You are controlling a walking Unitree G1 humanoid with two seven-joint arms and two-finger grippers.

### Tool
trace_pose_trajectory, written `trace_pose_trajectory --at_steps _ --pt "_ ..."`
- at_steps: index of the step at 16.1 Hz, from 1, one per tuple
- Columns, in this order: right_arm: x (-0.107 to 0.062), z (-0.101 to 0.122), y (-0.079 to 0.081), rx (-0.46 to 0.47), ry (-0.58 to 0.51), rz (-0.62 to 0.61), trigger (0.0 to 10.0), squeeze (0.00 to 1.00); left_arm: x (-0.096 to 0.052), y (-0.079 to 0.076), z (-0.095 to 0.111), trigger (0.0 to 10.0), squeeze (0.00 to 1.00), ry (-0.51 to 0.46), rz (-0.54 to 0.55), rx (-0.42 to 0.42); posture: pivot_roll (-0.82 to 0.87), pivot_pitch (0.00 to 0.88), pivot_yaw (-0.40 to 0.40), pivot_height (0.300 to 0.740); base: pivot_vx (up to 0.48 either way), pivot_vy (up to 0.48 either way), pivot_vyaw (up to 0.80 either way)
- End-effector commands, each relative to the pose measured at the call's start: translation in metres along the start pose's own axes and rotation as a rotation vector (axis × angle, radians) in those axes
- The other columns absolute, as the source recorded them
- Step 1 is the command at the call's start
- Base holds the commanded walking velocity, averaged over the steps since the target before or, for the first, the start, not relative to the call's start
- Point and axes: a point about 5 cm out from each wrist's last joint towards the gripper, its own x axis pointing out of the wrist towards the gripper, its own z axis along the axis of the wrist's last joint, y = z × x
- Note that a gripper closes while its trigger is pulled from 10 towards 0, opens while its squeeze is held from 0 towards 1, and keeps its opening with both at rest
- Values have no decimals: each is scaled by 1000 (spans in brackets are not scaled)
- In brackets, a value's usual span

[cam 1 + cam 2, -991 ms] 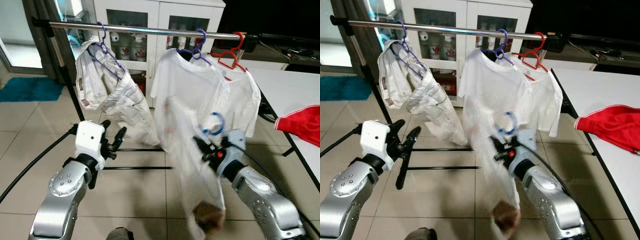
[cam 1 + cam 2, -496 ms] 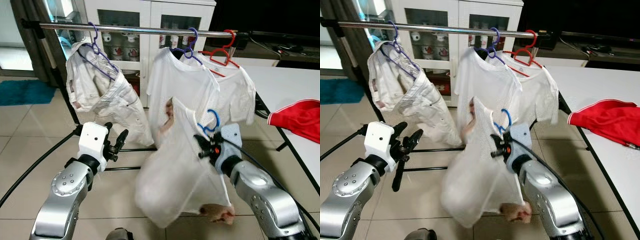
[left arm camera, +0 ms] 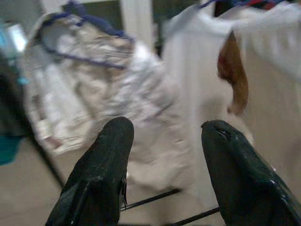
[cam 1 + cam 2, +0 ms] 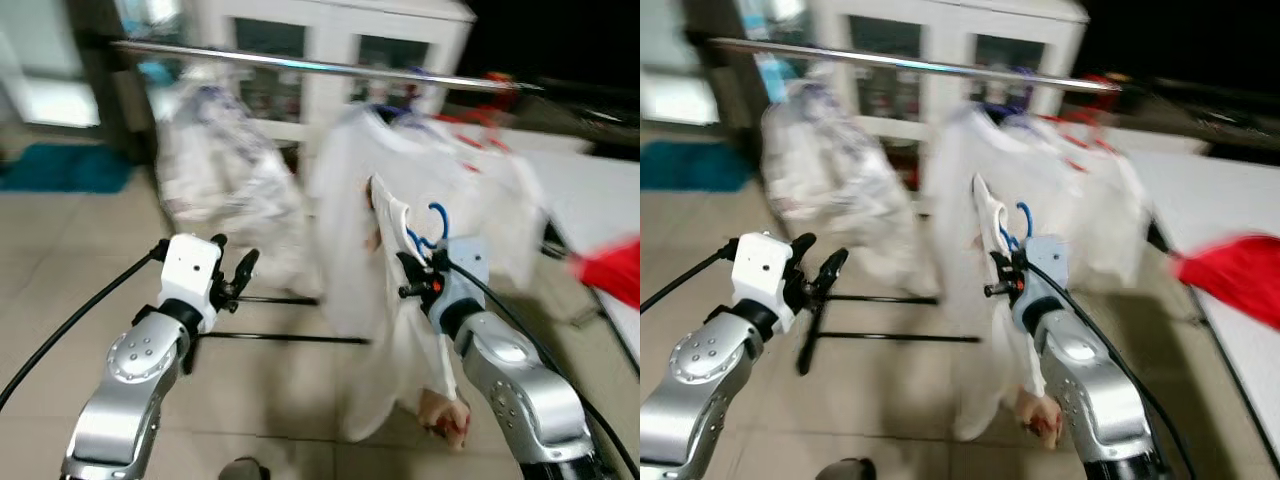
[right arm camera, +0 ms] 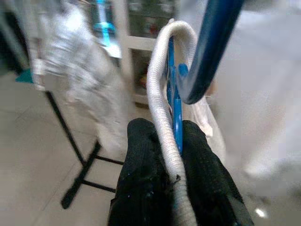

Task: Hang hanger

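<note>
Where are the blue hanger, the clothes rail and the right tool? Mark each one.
blue hanger (image 4: 437, 215), left eye view, on its hook.
clothes rail (image 4: 300, 66), left eye view, on the bare bar.
right tool (image 5: 175, 141), right wrist view, between its fingertips.

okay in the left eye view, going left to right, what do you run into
teal mat → left tool → right tool pinching the blue hanger with its white garment → red cloth

Rail (image 4: 330, 68) and hung clothes (image 4: 225, 190), motion-blurred
</note>
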Motion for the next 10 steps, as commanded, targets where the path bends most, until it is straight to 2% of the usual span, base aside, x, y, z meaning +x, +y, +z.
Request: trace_pose_trajectory --at_steps 1,7,9,10 --pt "-1 5 -5 -27 -26 -2 10000 0 3 -4 3 10000 0 -9 -20 -11 -19 32 -47 740 326 0 0" --pt "2 6 1 -75 -16 66 10000 0 2 -5 3 10000 0 -7 -33 -1 -7 16 -61 740 329 0 0" --pt "4 6 2 -117 -10 78 10000 0 2 -6 3 10000 0 -6 -37 4 -5 8 -64 740 330 0 800" --pt "5 9 -3 -82 -32 31 10000 0 2 -7 3 10000 0 -7 -41 7 -5 5 -65 740 330 0 0"
